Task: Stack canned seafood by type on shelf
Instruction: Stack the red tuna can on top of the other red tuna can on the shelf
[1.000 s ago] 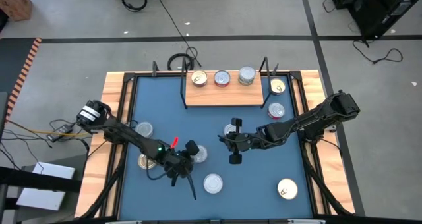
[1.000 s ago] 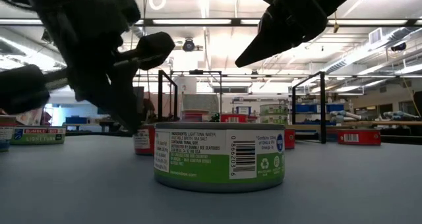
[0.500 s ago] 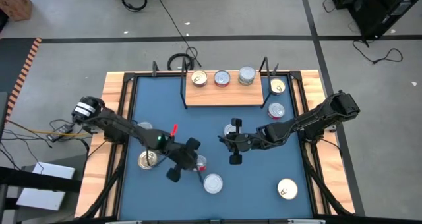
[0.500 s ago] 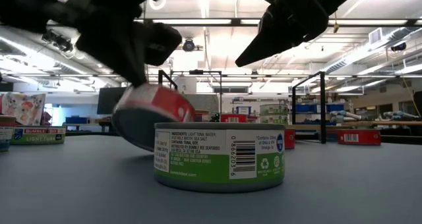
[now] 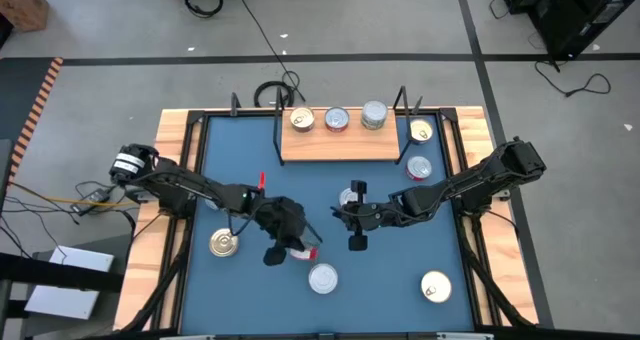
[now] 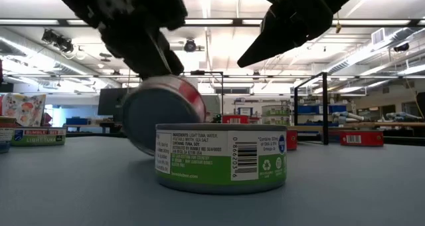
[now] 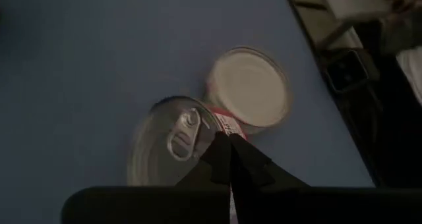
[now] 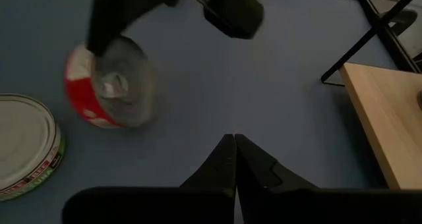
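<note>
Since the earlier frame, the left tool [image 5: 298,250] has tilted the red-sided tin [image 6: 163,113] up. The tool is clamped shut on the tin, which is tilted, silver pull-tab lid showing, just beside a green-labelled tin [image 5: 322,278]. The right tool [image 5: 352,215] hangs closed, empty.

Gold-lidded tins: four — one [image 5: 224,243] near the left gripper [image 5: 295,242], three [image 5: 302,120] [image 5: 421,131] [image 5: 435,288] well apart from it.
Red-sided tins: three — one [image 5: 302,251] tilted in the left gripper, two [image 5: 337,120] [image 5: 419,167] well apart.
Plain silver-lidded tins: four in view — one mostly hidden under the left arm, one [image 5: 322,278] just beside the left gripper, one [image 5: 348,195] partly hidden near the right gripper [image 5: 338,213], one [image 5: 374,115] well apart.
Shelf [image 5: 340,146]: one.
Grippers: two.
</note>
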